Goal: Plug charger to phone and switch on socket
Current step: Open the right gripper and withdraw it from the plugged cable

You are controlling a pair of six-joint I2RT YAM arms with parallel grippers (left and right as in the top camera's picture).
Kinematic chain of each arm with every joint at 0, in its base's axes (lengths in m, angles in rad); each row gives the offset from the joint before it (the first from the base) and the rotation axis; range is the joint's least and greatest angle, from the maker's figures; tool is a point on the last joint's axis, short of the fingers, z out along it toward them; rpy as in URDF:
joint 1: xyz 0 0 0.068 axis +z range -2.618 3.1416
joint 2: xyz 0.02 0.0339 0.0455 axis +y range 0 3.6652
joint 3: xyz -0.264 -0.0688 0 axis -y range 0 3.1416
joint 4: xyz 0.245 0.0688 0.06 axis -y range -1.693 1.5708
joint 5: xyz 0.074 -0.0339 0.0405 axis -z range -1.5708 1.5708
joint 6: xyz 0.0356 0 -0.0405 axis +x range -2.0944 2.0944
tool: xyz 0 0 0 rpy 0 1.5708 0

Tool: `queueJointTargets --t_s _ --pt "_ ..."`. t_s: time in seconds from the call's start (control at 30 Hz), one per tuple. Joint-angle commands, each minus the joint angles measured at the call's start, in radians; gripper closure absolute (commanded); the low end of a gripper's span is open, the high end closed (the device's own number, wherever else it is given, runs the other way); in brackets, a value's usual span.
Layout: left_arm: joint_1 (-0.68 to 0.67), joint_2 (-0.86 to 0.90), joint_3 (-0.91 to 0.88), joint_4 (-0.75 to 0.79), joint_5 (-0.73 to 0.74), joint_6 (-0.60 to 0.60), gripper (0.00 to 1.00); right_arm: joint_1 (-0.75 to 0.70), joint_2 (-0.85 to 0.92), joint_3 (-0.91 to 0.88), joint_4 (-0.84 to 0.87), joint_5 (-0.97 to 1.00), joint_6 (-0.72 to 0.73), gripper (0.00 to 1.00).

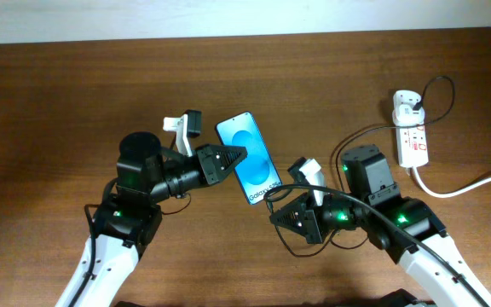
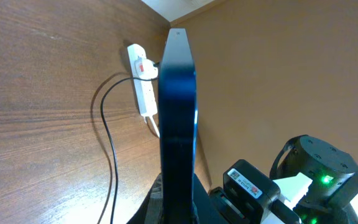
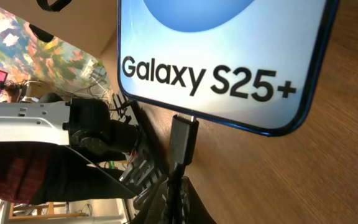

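The phone (image 1: pixel 248 158) has a blue screen with "Galaxy S25+" text and is held off the table by my left gripper (image 1: pixel 235 159), shut on its side edge. In the left wrist view the phone (image 2: pixel 178 112) shows edge-on. My right gripper (image 1: pixel 281 215) is shut on the charger's black cable just behind its connector tip (image 3: pixel 183 138), which meets the phone's bottom edge (image 3: pixel 229 62). The charger's thin black cable (image 1: pixel 373 130) runs to the white plug adapter (image 1: pixel 407 106) sitting in the white socket strip (image 1: pixel 413 136), which also shows in the left wrist view (image 2: pixel 143 84).
A thick white cord (image 1: pixel 476 181) leaves the socket strip toward the right table edge. Loose black cable loops lie on the wooden table (image 1: pixel 58 102) under my right arm.
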Motion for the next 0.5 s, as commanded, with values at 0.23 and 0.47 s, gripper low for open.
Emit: queueJointTargets --t_s 0.23,0.47 --pt "-0.048 -0.005 0.014 -0.008 0.316 0.144 1.0 0.004 0.002 0.014 0.066 0.005 0.003 0.94" --pt "-0.048 -0.005 0.014 -0.016 0.322 0.147 1.0 0.004 -0.001 0.027 0.079 0.005 0.003 0.96"
